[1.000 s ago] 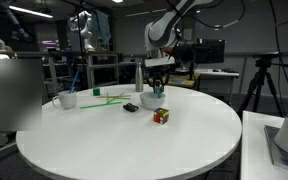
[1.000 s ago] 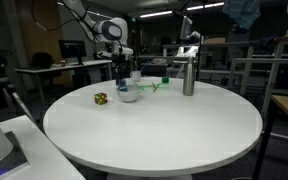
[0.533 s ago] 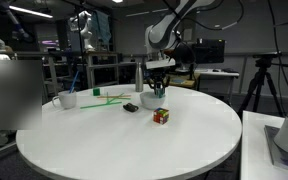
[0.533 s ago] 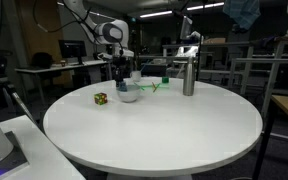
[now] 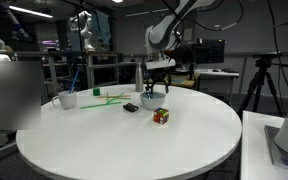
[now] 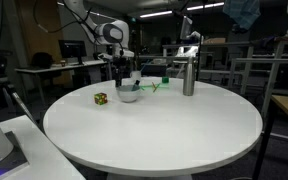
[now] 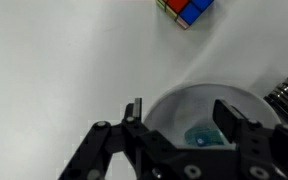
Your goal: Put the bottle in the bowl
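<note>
Claw (image 7: 181,118) spread wide, gripping nothing. Bottle (image 7: 200,136) sits inside the bowl (image 7: 199,98) directly below the claw, between its fingers. Colour cube (image 7: 187,9) on surface (image 7: 54,60), 12 o'clock of bowl.

We see a robotics lab: behind the round white table (image 5: 134,145) stand metal racks (image 5: 102,70), a monitor (image 5: 209,52) and another robot arm (image 5: 84,25); beside it, a tripod (image 5: 257,80).
</note>
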Controlling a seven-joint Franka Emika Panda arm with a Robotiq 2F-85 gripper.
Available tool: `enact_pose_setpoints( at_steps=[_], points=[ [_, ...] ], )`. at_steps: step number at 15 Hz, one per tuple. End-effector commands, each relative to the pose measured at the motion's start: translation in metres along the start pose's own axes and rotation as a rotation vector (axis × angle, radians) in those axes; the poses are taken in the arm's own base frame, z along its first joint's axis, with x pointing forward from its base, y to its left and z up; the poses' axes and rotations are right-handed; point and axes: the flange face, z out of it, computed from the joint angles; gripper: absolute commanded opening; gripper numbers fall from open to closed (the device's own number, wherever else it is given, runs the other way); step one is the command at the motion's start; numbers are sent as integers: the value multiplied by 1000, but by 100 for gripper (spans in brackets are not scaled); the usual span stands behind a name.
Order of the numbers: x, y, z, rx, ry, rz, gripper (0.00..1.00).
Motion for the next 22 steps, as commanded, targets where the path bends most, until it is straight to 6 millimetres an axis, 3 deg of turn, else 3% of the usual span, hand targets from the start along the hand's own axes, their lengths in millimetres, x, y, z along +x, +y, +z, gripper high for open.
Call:
enact_pose_setpoints(
  at_steps=[1,7,12,17,22],
  points=[
    [2,-1,-6,-8,-22,-5,100],
    [-2,1,-18,0,-10,2,100],
    [-16,0,-56,43,57,-41,100],
    [-55,-3,-112,105,147,-123,100],
    [-108,10,-154,145,210,-194,100]
  ],
)
